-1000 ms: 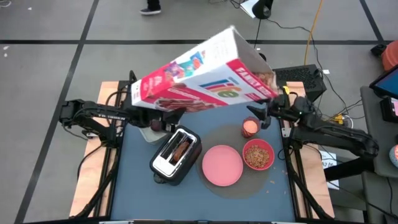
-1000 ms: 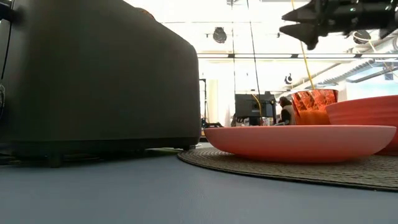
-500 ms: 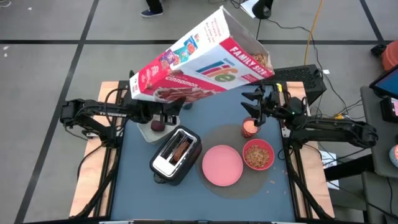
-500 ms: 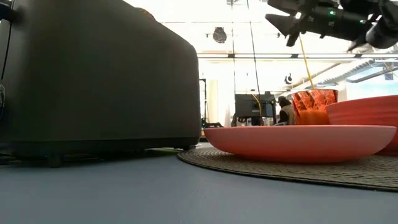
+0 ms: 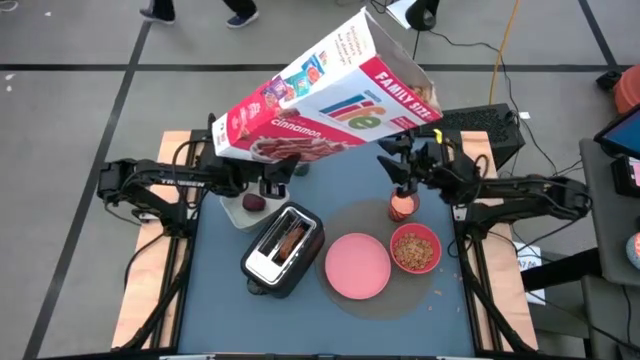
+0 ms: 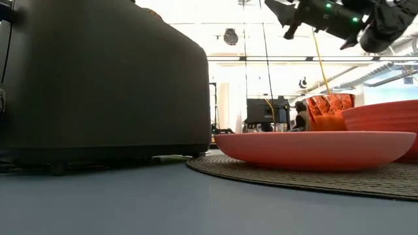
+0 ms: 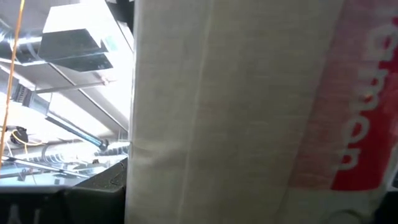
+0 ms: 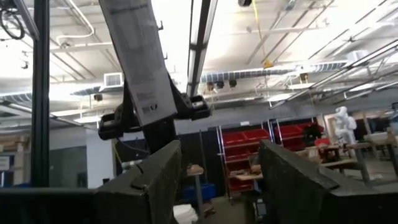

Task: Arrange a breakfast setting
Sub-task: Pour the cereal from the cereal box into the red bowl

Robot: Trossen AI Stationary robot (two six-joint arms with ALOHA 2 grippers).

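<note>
Two hands matter here: the left hand (image 5: 262,180) grips the tilted cereal box (image 5: 325,95) near its base, its long axis rising toward the right hand (image 5: 400,165), which hangs open above the small pink cup (image 5: 402,205) beside the filled red bowl (image 5: 415,249).

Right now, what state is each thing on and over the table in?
Cereal box: top open, held tilted in the air by the left gripper.
Right gripper: fingers open, empty, above the cup.
Cup: upright on the mat.
Bowl: filled with cereal.
Plate: empty.
Toaster: bread sitting in its slot.
Dark red fruit: on the white container.
</note>
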